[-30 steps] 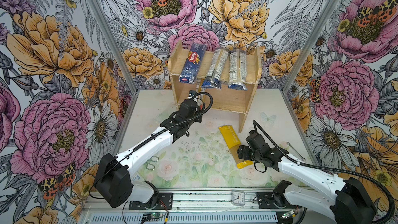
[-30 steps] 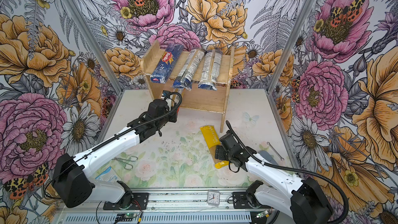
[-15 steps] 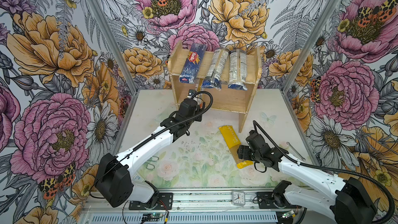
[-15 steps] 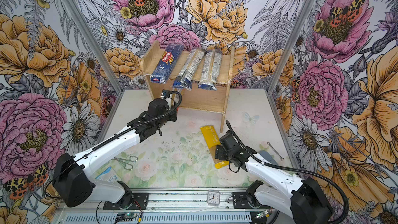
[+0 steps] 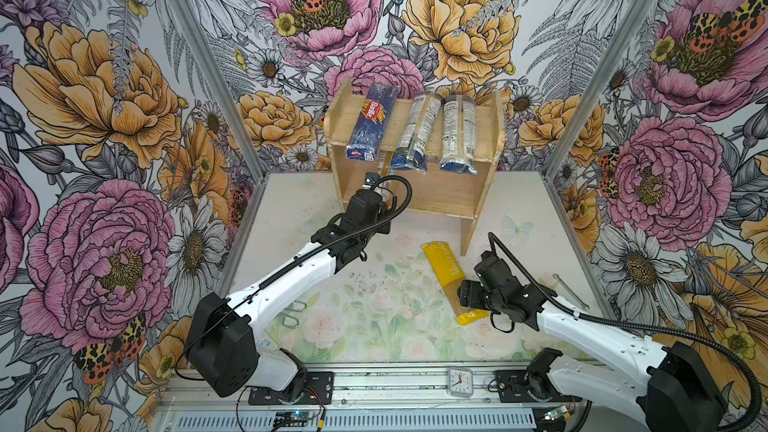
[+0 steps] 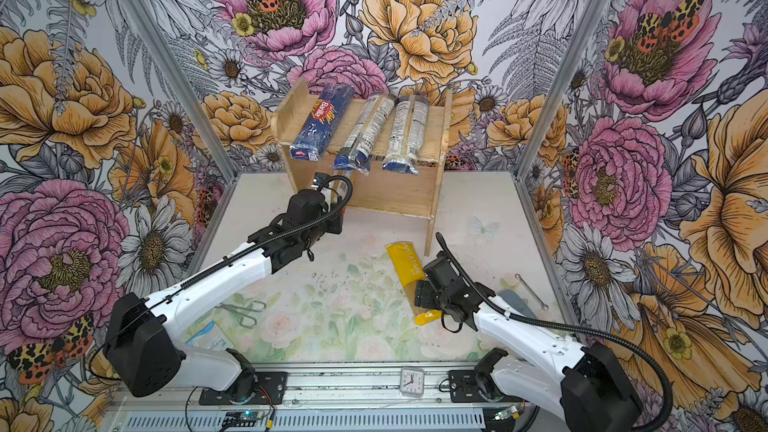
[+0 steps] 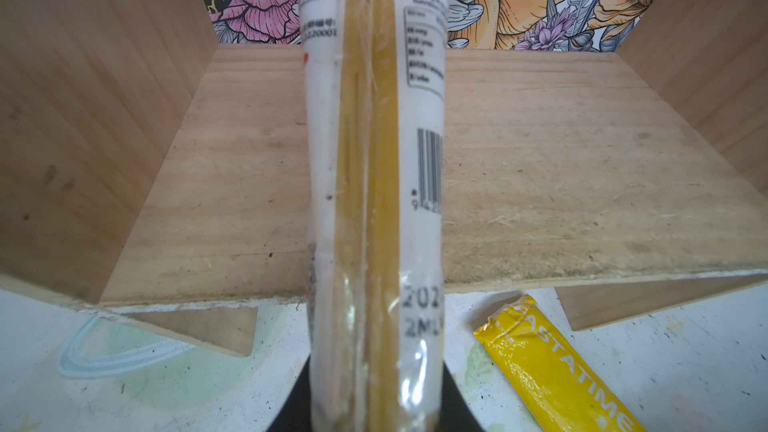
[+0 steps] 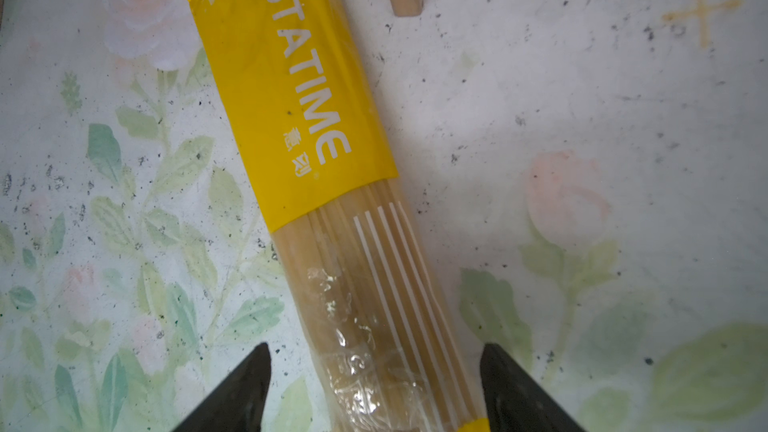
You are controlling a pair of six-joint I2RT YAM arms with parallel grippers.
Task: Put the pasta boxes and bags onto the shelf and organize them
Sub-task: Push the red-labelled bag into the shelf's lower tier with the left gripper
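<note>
Nearest the front rail, the right claw [image 8: 376, 363] is hanging over the bench [image 5: 374, 305] with its jaws spread wide. They are straddling the clear end of the yellow pack [image 5: 446, 272], which is lying flat and slanted on the bench just in front of the shelf's right leg. A gap is showing on each side between finger and wrapper.

Farther back, the left claw [image 7: 374, 417] is clamping shut on one end of a clear pack with white labels [image 7: 370, 160]. It is pointing this pack lengthwise over the lower tier of the shelf [image 5: 436, 197]; whether the pack is touching the board cannot be told.

On the upper tier, the dark blue Barilla pack [image 5: 370, 124] and two clear packs with blue ends [image 5: 415, 130] [image 5: 457, 135] are lying side by side, their near ends overhanging the front edge.
</note>
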